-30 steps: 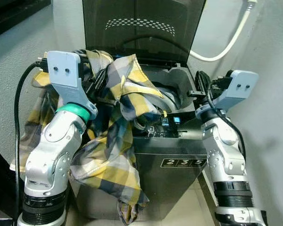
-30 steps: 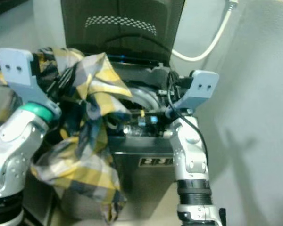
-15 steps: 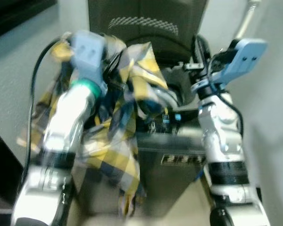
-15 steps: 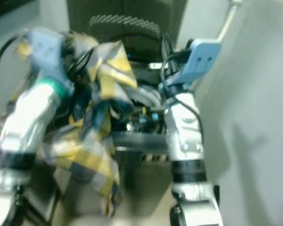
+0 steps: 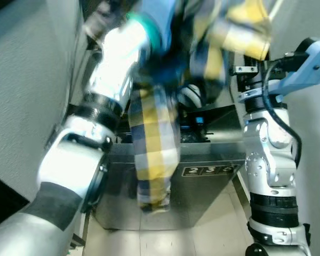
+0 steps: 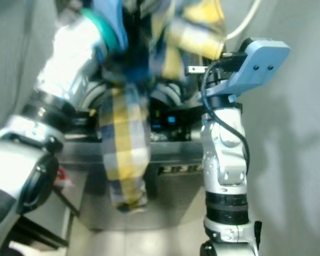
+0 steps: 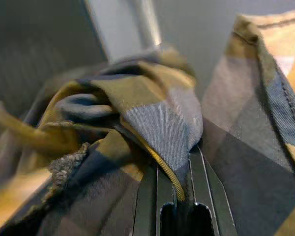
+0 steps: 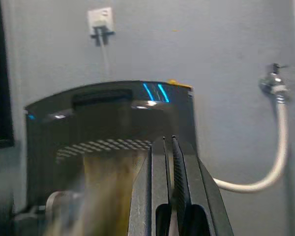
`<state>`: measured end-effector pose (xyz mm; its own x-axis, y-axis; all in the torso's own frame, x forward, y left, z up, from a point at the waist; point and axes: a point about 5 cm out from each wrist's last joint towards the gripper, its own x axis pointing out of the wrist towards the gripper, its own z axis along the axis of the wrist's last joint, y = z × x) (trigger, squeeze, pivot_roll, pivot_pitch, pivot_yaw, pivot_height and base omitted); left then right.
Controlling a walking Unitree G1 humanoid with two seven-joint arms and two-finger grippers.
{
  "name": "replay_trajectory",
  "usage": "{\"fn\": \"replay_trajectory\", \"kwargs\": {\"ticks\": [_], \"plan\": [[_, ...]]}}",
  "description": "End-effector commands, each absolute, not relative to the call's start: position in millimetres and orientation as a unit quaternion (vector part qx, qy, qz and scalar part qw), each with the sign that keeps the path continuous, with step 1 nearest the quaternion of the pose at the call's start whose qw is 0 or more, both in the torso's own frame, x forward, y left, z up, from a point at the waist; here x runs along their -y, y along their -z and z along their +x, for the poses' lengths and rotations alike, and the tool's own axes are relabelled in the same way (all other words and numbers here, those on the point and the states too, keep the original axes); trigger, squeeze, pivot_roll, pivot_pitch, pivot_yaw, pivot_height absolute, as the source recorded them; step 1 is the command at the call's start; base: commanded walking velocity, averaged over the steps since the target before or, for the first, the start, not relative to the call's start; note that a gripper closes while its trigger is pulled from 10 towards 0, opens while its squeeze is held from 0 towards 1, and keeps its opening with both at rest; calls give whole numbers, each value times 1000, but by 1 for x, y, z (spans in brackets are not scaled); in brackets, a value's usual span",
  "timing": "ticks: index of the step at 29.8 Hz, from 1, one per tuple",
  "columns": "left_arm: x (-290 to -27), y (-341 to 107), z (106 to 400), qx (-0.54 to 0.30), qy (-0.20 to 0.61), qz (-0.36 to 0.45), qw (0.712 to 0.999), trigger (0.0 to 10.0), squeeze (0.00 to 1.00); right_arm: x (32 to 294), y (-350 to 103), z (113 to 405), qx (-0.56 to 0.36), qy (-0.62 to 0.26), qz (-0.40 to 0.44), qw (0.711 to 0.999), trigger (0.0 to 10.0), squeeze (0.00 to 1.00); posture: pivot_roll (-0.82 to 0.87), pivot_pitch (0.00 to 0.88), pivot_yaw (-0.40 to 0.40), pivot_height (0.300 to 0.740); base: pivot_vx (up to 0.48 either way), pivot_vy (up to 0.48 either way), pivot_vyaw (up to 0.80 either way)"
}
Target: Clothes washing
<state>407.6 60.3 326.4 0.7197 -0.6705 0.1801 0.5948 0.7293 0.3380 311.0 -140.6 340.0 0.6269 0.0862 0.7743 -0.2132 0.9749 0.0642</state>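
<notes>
Partly blurred, the shirt [image 5: 156,154] hangs before the washer [image 5: 202,176], clamped in the left gripper [image 7: 177,196]; right gripper [image 8: 168,187] pressed together, empty, above the washer.

Washing machine [image 5: 202,176] on apparently tiled floor [image 5: 202,234]

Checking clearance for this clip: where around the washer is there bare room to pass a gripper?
Bare: the washer's front panel beside the hanging plaid shirt. Crowded: over the tub, where the left gripper clamps the shirt; right gripper nearby.
</notes>
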Motion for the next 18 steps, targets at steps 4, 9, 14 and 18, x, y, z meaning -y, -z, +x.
{"fn": "replay_trajectory", "kwargs": {"ticks": [4,9,14,18], "plan": [[-80,-297,413,80,327,73,939,10000,0,135,-334,310,408,-97,76,905,10000,0,-25,166,25,731,0,0,0],[-119,-298,400,109,282,16,953,10000,1000,128,-329,315,392,-115,81,909,10000,0,27,157,-3,731,0,0,0],[-138,-310,386,149,260,6,954,10000,1000,126,-327,318,387,-121,84,910,10000,0,43,153,-9,731,0,0,0],[-151,-319,351,168,308,-54,935,10000,1000,122,-325,320,381,-133,89,911,10000,0,69,150,-21,731,0,0,0]]}}
